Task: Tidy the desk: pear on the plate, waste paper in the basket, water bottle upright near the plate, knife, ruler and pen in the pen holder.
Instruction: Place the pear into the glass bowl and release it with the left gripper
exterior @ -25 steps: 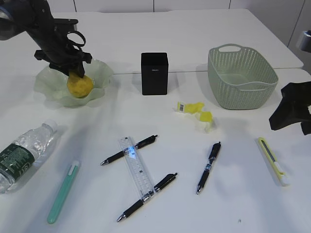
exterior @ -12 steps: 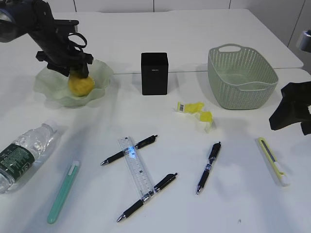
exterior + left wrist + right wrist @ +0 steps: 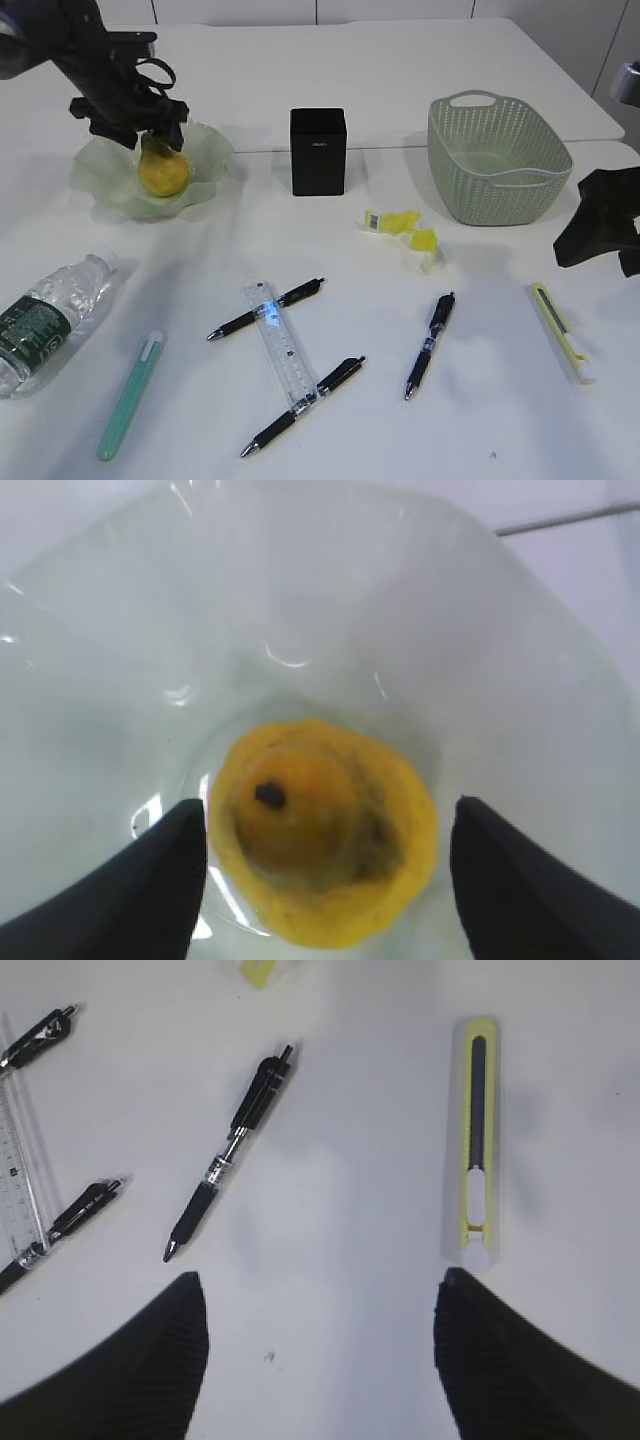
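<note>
Stood upright in the hollow of the plate (image 3: 205, 150), stem up: the pear (image 3: 163, 170). Sat directly beneath the left gripper (image 3: 325, 880), between its two spread fingertips (image 3: 160, 880), with a gap visible on either side in the left wrist view; no contact seen. Hovered just above the fruit in the exterior view, jaws parted and empty. Hung over the table at the right edge: the right gripper (image 3: 320, 1360), jaws wide apart, holding nothing. Lay ahead of those jaws: the yellow knife (image 3: 477, 1140) towards the right finger, a black pen (image 3: 232, 1150) towards the left.
</note>
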